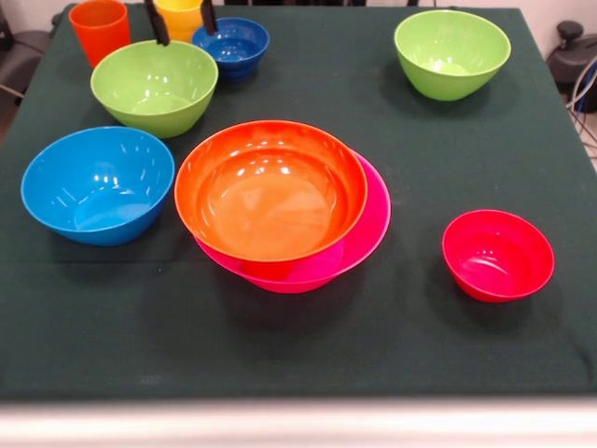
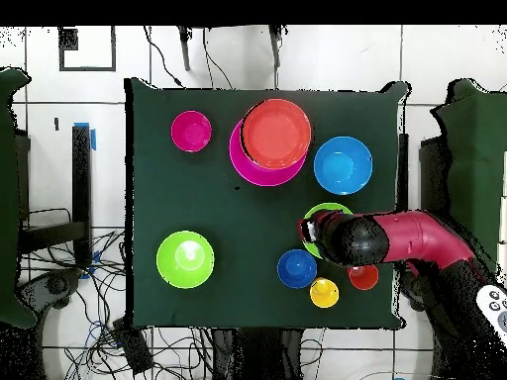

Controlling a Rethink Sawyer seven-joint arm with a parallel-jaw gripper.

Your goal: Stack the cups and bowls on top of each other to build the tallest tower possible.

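The tower is an orange bowl sitting tilted in the wide pink bowl; it also shows in the overhead view. A red cup is at the back left. My gripper shows only two black fingertips at the top edge, spread apart and empty, above a lime green bowl. In the overhead view the gripper covers part of that bowl. The red cup, a yellow cup and a small dark blue bowl stand behind it.
A light blue bowl sits left of the tower. A second lime green bowl is at the far right. A small red bowl is at the near right. The dark green cloth covers the table.
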